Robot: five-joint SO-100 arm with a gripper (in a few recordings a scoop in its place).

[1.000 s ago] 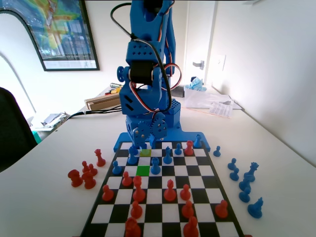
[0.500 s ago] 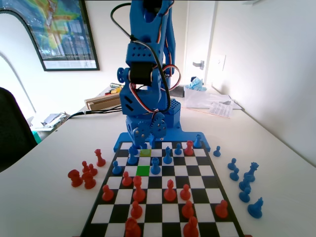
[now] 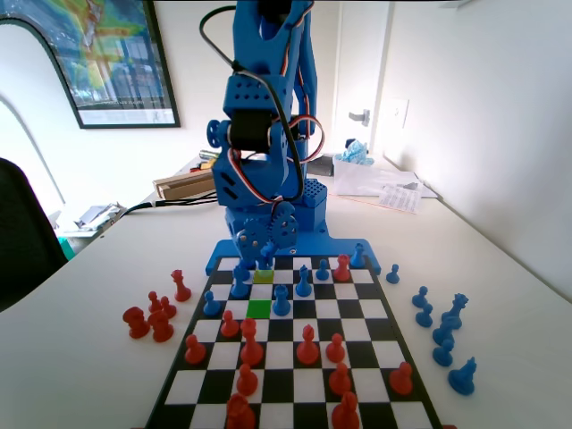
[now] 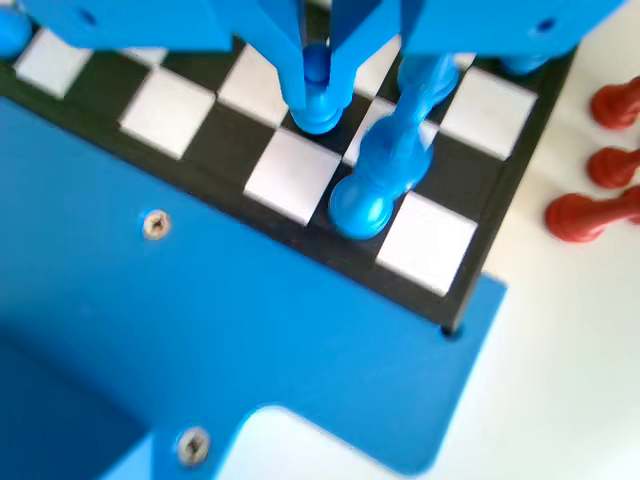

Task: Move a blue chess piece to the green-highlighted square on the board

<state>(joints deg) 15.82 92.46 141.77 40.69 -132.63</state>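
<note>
In the wrist view my gripper (image 4: 316, 75) hangs from the top edge, shut on the small blue chess piece (image 4: 318, 108), a pawn whose round head sits between the jaws and whose flared base hangs just over the board (image 4: 290, 175). In the fixed view the gripper (image 3: 265, 255) is low at the board's far end, over the yellow-olive square (image 3: 263, 276). The green-highlighted square (image 3: 258, 308) lies one row nearer the camera, bare. The board (image 3: 279, 356) stretches toward the camera.
A taller blue piece (image 4: 385, 165) stands close to the right of the held pawn. Blue pieces (image 3: 281, 301) (image 3: 211, 304) flank the green square; red pawns (image 3: 307, 346) stand nearer. Captured red pieces (image 3: 152, 317) lie left of the board, blue ones (image 3: 442, 331) right.
The arm's wrist has drifted a little left in the fixed view, with the gripper staying low over the far rows.
</note>
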